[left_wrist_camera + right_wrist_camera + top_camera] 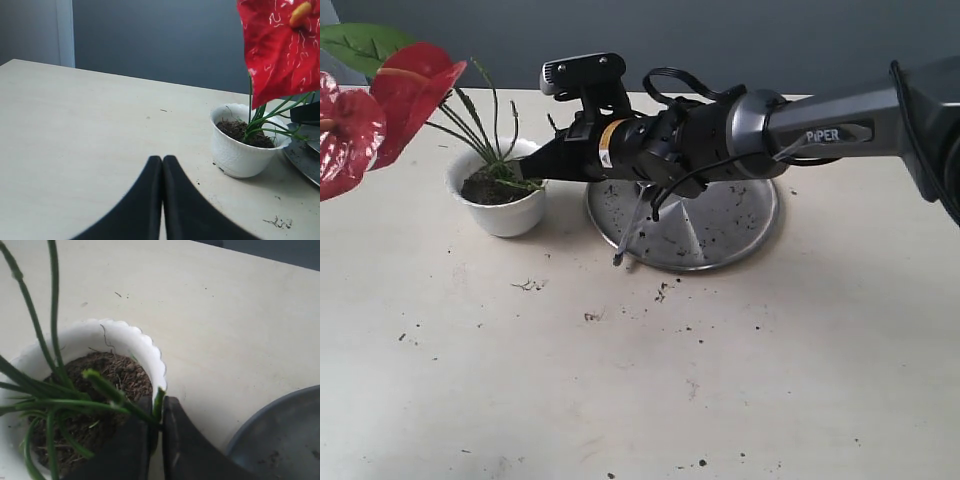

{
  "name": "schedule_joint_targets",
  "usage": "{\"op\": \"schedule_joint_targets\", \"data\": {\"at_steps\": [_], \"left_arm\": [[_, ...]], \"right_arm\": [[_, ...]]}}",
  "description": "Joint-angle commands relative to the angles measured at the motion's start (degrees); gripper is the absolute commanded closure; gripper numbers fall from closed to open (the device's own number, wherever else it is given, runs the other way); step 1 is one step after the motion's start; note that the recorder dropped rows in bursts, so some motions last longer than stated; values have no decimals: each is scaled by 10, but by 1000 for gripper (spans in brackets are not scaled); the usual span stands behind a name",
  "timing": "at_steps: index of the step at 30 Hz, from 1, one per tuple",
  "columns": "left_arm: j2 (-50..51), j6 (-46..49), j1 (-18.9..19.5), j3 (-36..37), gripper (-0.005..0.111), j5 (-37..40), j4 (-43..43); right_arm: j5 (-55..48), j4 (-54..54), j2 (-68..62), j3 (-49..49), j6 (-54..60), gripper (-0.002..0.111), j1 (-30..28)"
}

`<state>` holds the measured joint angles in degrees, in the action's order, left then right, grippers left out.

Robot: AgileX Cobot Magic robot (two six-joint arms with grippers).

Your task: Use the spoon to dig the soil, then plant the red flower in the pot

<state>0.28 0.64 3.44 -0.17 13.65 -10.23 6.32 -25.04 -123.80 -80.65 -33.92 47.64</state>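
The flower [415, 80] stands in the pot's [510, 218] soil [482, 188] under the right gripper [156, 425], which pinches a stem; the flower still leans left and needs straightening; left gripper [162, 162] closed, empty.

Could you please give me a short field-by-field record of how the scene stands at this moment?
right gripper: shut on a green stem of the red flower, at the rim of the pot
left gripper: shut, holding nothing, apart from the pot
red flower: stems stand in the soil inside the pot
spoon: rests on the steel plate, one end over its rim, not held
table: dark crumbs scattered near the plate and pot
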Motion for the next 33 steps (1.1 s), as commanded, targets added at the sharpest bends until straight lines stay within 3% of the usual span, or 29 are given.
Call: {"op": "schedule_joint_targets", "data": {"at_steps": [1, 18, 24, 33], "left_arm": [[-3, -1, -1, 2, 106, 1, 1], [-3, -1, -1, 2, 106, 1, 1], [-3, -1, -1, 2, 106, 1, 1], [-3, -1, -1, 2, 106, 1, 1]], "right_arm": [[-46, 14, -8, 3, 5, 109, -4], [-63, 59, -23, -46, 2, 109, -13], [-113, 59, -38, -59, 2, 109, -2], [-105, 62, -50, -59, 3, 109, 20]]}}
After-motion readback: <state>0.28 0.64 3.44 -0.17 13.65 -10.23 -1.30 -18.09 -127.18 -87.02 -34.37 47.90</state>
